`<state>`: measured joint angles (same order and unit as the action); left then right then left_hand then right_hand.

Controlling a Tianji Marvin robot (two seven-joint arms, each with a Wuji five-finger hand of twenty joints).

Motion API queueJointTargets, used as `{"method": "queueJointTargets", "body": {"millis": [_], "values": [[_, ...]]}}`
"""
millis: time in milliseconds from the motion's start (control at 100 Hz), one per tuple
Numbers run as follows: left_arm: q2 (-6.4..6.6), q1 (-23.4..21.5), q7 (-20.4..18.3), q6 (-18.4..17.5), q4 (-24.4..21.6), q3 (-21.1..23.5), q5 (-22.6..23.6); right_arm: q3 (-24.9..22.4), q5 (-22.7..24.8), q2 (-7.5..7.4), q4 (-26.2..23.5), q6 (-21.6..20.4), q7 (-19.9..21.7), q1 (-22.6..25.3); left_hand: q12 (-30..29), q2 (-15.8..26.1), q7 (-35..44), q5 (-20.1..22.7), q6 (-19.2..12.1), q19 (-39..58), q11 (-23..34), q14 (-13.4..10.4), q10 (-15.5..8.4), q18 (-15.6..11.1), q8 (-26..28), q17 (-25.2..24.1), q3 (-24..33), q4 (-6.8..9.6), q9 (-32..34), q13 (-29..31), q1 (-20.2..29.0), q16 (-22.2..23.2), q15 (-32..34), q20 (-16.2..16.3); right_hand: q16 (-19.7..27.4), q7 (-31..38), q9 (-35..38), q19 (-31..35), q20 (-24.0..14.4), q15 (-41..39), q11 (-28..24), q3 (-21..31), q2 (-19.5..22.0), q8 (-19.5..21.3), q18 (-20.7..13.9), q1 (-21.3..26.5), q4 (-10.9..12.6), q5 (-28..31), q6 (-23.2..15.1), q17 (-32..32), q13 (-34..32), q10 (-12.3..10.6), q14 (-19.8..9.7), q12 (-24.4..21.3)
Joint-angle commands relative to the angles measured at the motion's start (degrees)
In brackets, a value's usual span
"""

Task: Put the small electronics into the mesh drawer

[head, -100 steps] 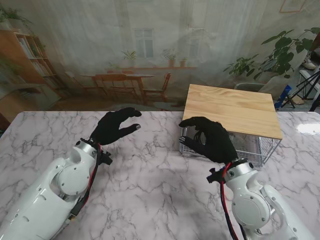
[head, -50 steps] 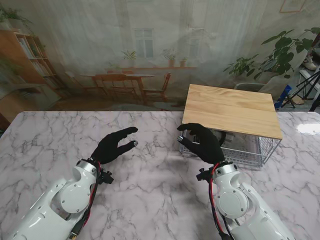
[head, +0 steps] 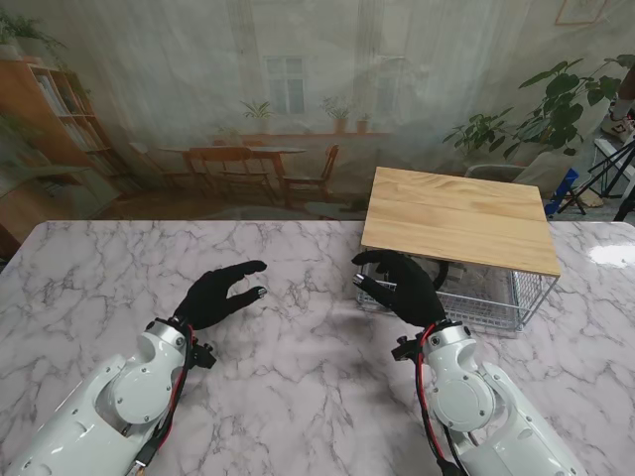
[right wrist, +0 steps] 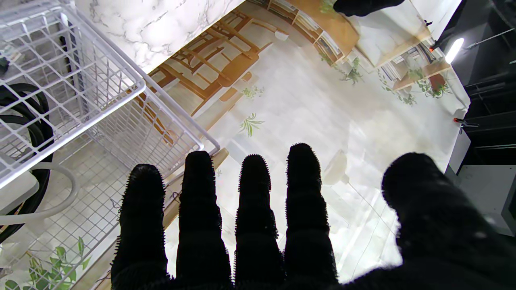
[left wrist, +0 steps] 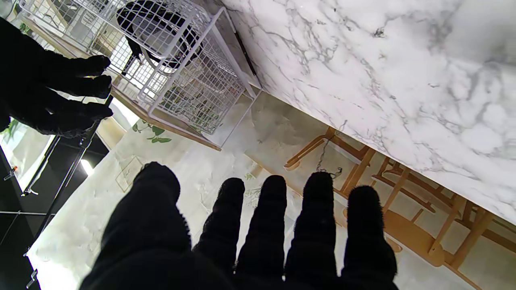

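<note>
Now both hands are hovering empty with fingers spread: the right hand [head: 405, 286] just before the mesh drawer [head: 486, 294], the left hand [head: 220, 294] well apart.

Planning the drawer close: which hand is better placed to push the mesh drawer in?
Right. The right hand is open right at the mesh drawer front, under the wooden top. The left hand, also open, hovers over bare marble table well to the left.
</note>
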<state>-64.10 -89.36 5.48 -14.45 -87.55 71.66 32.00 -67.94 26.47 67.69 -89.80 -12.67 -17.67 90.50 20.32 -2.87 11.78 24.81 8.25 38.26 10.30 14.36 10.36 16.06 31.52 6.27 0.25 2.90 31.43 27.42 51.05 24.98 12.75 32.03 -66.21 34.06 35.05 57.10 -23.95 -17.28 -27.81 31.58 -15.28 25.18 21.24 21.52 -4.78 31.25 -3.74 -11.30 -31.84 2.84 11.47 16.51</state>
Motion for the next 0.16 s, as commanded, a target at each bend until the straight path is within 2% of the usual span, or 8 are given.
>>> {"method": "queueJointTargets", "body": {"millis": [0,150], "values": [[0.12,0.5,-1.2,0.4,0.6,-0.2,-0.3,0.2,-0.4,0.12,0.5,0.7,0.1,-0.3,0.6,3.1,-0.1,0.8,0.5,0.4,0.1,0.5,-0.6,0.7,-0.2,-1.1,-1.2,-1.15,0.8,0.3,1.2,0.8,0.7,1.3,0.9,0.9,0.8,-0.3,0.5,3.5,-0.3,0.7,0.8,-0.1,-1.4,-2.5,1.2,1.0,-2.1,0.1,0.3,-1.6,-1.8,-0.1],[0.2,0.3,-0.5,0.2,0.7,0.3,1.2,0.6,-0.6,0.0,0.3,1.3,0.8,-0.1,0.6,3.2,-0.1,0.8,0.5,0.3,0.1,0.5,-0.7,0.7,-0.3,-1.1,-1.3,-1.17,0.8,0.3,1.1,0.8,0.7,1.3,0.9,0.9,0.7,-0.3,0.5,3.5,-0.4,0.9,0.8,-0.3,-1.4,-2.5,1.2,0.9,-2.2,0.1,0.3,-1.6,-1.8,-0.1]]}}
